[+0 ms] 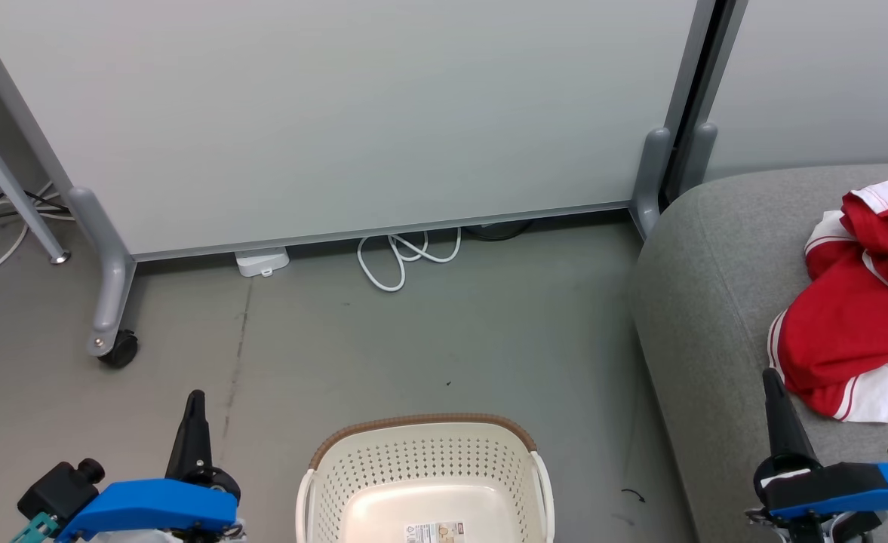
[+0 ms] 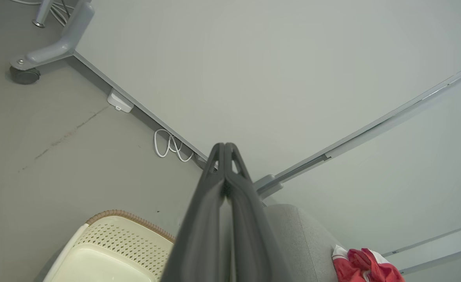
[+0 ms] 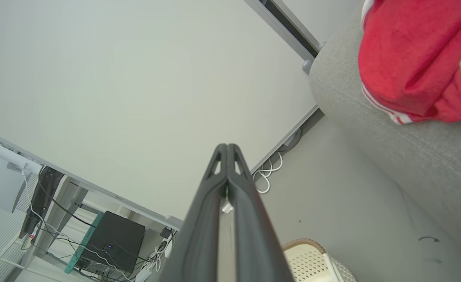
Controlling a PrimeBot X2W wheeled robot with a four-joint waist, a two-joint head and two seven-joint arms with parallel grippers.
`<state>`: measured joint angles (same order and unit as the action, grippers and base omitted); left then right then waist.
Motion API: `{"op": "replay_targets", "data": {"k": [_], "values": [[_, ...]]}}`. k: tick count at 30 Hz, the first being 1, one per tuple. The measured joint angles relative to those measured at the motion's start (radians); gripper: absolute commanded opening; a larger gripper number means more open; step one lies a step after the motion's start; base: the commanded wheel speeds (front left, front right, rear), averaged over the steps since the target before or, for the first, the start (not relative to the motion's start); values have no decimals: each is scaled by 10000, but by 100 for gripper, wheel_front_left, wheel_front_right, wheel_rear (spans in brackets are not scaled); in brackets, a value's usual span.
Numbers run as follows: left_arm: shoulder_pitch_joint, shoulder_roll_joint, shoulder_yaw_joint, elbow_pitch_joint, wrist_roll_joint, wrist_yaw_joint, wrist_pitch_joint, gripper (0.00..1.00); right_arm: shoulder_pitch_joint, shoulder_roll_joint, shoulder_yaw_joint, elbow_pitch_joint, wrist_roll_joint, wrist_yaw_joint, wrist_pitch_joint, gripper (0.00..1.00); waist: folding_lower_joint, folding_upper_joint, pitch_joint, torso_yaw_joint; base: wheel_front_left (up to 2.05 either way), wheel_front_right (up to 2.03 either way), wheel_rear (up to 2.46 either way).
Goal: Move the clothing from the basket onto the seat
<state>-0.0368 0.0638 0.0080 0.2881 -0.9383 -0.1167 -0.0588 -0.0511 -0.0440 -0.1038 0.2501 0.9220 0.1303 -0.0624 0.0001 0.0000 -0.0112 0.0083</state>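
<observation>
Red clothing (image 1: pixel 858 309) with white panels and striped trim lies heaped on the grey seat (image 1: pixel 708 302) at the right; it shows too in the right wrist view (image 3: pixel 414 58) and the left wrist view (image 2: pixel 365 268). The cream basket (image 1: pixel 425 483) with its brown rim stands on the floor at bottom centre, with nothing inside but a label sticker. My left gripper (image 1: pixel 195 400) is shut and holds nothing, left of the basket. My right gripper (image 1: pixel 772 377) is shut and holds nothing, beside the clothing's near edge over the seat.
A pale partition panel (image 1: pixel 338 113) on grey wheeled feet (image 1: pixel 112 302) stands behind the basket. A white cable (image 1: pixel 406 256) and a small white box (image 1: pixel 262 262) lie at its base. Bare grey floor (image 1: pixel 444 339) spreads between panel, basket and seat.
</observation>
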Motion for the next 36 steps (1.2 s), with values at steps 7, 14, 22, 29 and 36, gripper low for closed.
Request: {"op": "replay_targets", "data": {"k": [7, 14, 22, 29, 36], "values": [[-80, -25, 123, -52, -811, -33, 219, 0, -33, 0, -8, -4, 805, 0, 207, 0, 0, 0, 13, -8, 0, 0, 0], [-123, -38, 234, -98, -1567, -52, 399, 0, -112, -2, -17, -6, 1601, 0, 407, 0, 0, 1, 26, -15, 0, 0, 0], [-235, -56, 399, -151, -2476, -71, 644, 0, -176, -6, -29, -13, 2529, 0, 637, 0, -1, 0, 42, -25, 0, 0, 0], [-298, -69, 483, -192, -3137, -71, 809, 0, -241, -8, -38, -21, 3193, 0, 823, 0, -1, 0, 56, -33, 0, 0, 0], [-354, -77, 587, -224, -3758, -73, 972, 0, -268, -12, -48, -23, 3827, 0, 978, 0, -1, 0, 68, -40, 0, 0, 0]]}}
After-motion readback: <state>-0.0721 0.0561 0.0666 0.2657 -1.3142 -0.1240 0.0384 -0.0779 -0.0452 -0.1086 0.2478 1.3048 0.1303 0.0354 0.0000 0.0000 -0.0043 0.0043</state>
